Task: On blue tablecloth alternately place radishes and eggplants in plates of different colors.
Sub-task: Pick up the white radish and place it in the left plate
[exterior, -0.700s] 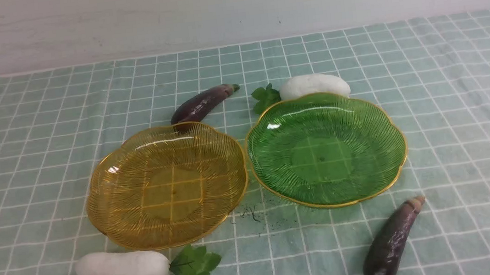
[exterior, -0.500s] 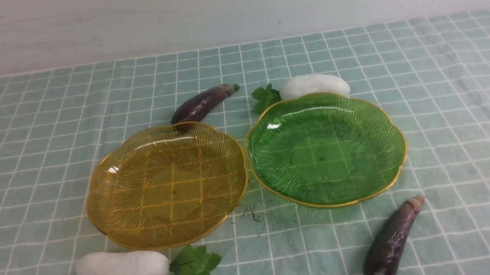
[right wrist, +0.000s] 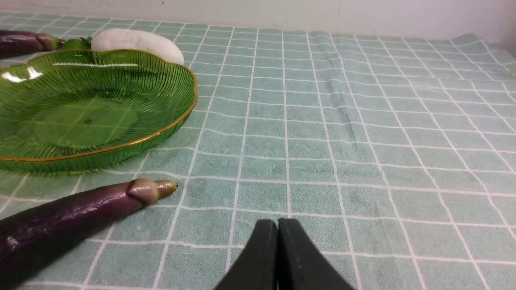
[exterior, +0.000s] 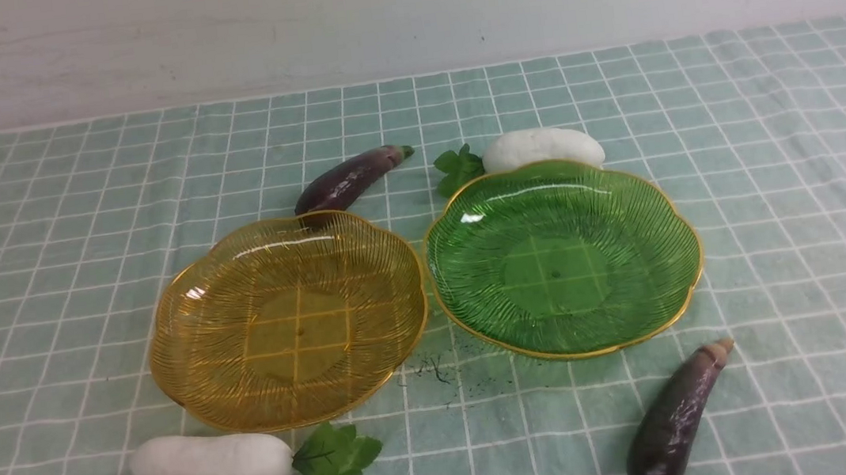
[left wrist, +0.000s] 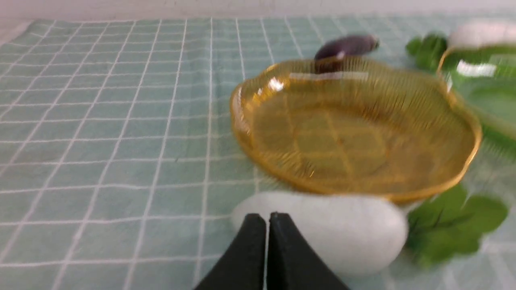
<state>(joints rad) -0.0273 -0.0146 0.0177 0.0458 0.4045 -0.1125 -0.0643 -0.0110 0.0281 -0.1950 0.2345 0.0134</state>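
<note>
left tool [left wrist: 264,219], fingers together, at the near left edge; right tool [right wrist: 278,223] also closed, over bare cloth [right wrist: 342,161]. near left, a white radish [exterior: 214,468]; near right, a dark purple eggplant [exterior: 675,424]. beyond them, an amber plate [exterior: 294,332] left of a green plate [exterior: 562,269]. behind amber, another eggplant [exterior: 349,180]; behind green, another radish [exterior: 540,147].
</note>
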